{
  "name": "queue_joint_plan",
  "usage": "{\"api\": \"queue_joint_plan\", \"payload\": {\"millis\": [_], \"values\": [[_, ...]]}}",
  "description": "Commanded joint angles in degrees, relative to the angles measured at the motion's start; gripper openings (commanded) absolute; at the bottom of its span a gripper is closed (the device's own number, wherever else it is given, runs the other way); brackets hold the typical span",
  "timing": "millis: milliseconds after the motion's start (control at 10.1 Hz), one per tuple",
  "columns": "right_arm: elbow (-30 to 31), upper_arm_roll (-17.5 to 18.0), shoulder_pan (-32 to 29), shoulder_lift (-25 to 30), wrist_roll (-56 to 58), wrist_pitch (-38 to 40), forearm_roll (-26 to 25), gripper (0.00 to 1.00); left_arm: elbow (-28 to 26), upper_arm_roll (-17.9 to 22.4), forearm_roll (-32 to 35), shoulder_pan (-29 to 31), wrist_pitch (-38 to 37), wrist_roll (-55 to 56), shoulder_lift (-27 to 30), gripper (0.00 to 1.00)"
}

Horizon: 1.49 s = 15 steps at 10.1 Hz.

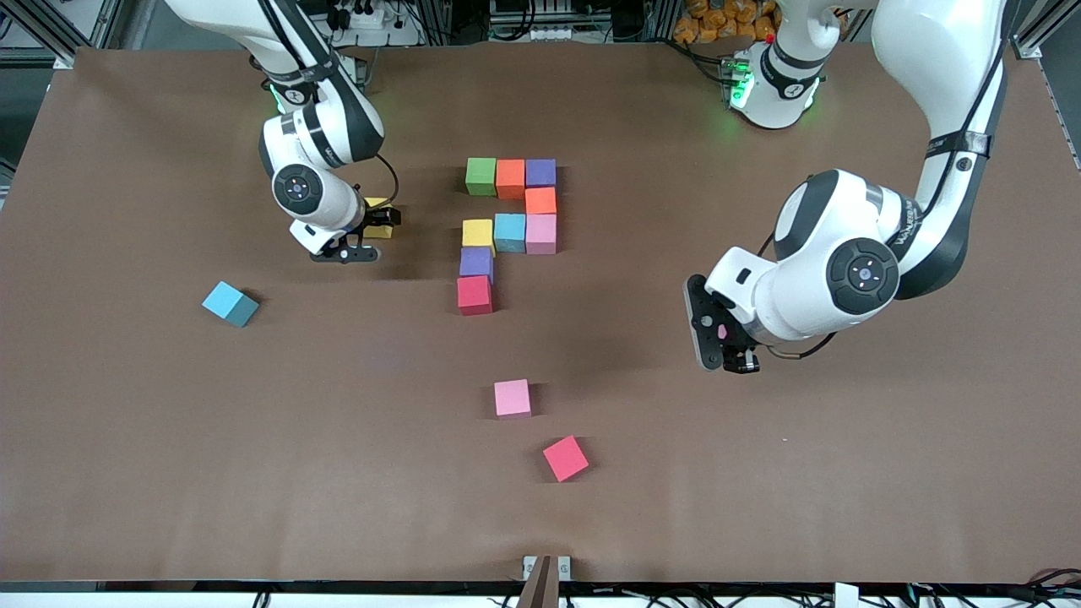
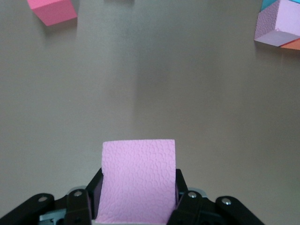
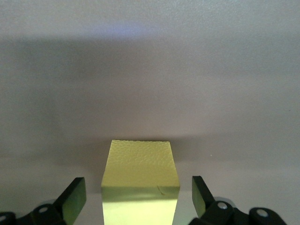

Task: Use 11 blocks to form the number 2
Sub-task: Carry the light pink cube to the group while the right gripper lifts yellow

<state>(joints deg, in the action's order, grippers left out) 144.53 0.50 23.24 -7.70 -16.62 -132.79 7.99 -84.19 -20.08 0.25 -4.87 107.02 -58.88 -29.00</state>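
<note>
On the brown bench (image 1: 127,439) sits a part-made number 2 (image 1: 507,228) built from nine small blocks. Its top row is a green block (image 1: 480,176), an orange block (image 1: 510,178) and a purple block (image 1: 540,172). A second orange block (image 1: 540,201) sits just below the purple one. The middle row is a yellow block (image 1: 477,233), a light blue block (image 1: 509,232) and a pink block (image 1: 540,234). Under the yellow one come another purple block (image 1: 476,263) and then a red block (image 1: 475,295), all touching.

The right gripper (image 1: 377,225) is low over the bench, beside the number 2 toward the right arm's end. Its fingers (image 3: 75,197) are spread wide with a loose yellow block (image 3: 140,180) between them, not touching it.

The left gripper (image 1: 733,350) is up over the bench toward the left arm's end from the number 2. It is squeezed tight on a pink block in its grip (image 2: 138,180).

Three more blocks lie loose. A spare pink block (image 1: 513,398) and a spare red block (image 1: 565,458) lie nearer the front camera than the number 2. A spare light blue block (image 1: 230,303) lies well apart from the number 2, toward the right arm's end.
</note>
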Motion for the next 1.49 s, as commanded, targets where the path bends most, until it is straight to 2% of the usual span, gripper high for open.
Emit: {"api": "queue_joint_plan", "payload": {"millis": [0, 99, 199, 298, 397, 695, 894, 1092, 1192, 1390], "values": [[1.5, 0.3, -0.7, 1.6, 1.7, -0.6, 1.9, 1.00, 0.4, -0.5, -2.8, -0.5, -0.1, -2.9, -1.8, 0.03], [1.5, 0.3, -0.7, 1.6, 2.4, -0.6, 1.9, 0.91, 2.1, -0.5, -3.4, -1.6, 0.1, -4.2, -3.4, 0.03], [1.5, 0.3, -0.8, 1.6, 3.2, -0.6, 1.9, 0.40, 3.0, -0.6, -4.3, -2.2, 1.1, -4.4, -4.4, 0.04], [1.6, 0.3, -1.3, 1.6, 3.5, -1.2, 1.9, 0.09, 3.1, -0.6, -5.0, -2.9, 3.4, -4.4, -5.0, 0.06], [2.3, 0.3, -1.4, 1.6, 4.6, -3.1, 1.9, 0.00, 3.2, -0.5, -5.3, -4.2, 6.3, -4.4, -5.5, 0.06], [1.8, 0.4, -1.1, 1.6, 8.3, -4.6, 1.9, 0.00, 3.1, -0.7, -6.7, -7.6, 14.4, -4.4, -7.8, 0.01], [-0.2, 0.5, -0.8, 1.7, 14.8, -5.7, 1.9, 0.00, 2.8, -0.7, -8.0, -11.0, 21.9, -4.3, -10.3, 0.01], [-3.2, 0.9, 0.3, 2.0, 19.1, -4.3, 1.4, 0.00, 2.8, -0.8, -9.0, -13.1, 25.5, -4.4, -12.0, 0.01], [-5.6, 1.3, 0.9, 2.0, 20.3, -2.8, 0.2, 0.00, 2.6, -0.8, -9.5, -14.7, 27.7, -4.6, -13.0, 0.01], [-12.1, 2.2, 0.9, 1.5, 21.2, 3.1, -6.5, 0.00, 2.6, -0.9, -9.6, -17.7, 29.1, -6.5, -14.1, 0.00]]}}
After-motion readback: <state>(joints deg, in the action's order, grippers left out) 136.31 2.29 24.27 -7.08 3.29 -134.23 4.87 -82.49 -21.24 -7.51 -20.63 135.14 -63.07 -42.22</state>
